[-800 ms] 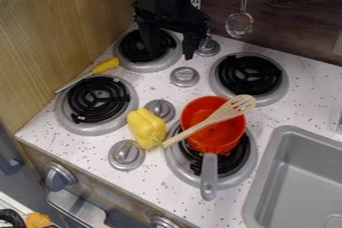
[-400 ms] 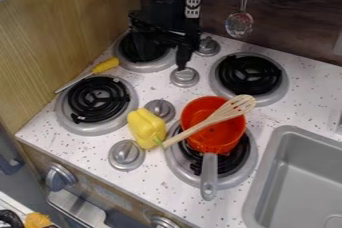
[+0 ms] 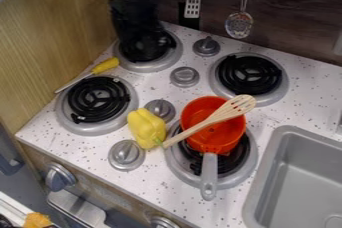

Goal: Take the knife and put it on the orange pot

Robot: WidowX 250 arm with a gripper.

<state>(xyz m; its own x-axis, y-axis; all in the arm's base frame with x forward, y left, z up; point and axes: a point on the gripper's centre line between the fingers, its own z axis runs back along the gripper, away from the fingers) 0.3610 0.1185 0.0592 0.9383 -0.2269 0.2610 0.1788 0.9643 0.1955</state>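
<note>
My gripper (image 3: pixel 139 34) hangs at the upper left, in front of the wooden wall and over the back left burner. The knife (image 3: pixel 105 65) lies at the left between the two left burners, its yellow handle toward the back and its thin blade pointing to the front left. It is a short way below and left of my gripper. An orange pot (image 3: pixel 210 136) stands on the front right burner, grey handle toward the front. Across its top rests a wooden slotted spatula (image 3: pixel 208 122).
A yellow pepper (image 3: pixel 146 127) lies left of the pot, touching the spatula's handle end. Stove knobs (image 3: pixel 184 76) stand between the burners. The grey sink (image 3: pixel 300 172) is at the right. Utensils (image 3: pixel 192 6) hang on the back wall.
My gripper has moved left, away from the knobs at the back, to over the back left burner. Knife, pot, spatula and pepper have stayed where they were.
</note>
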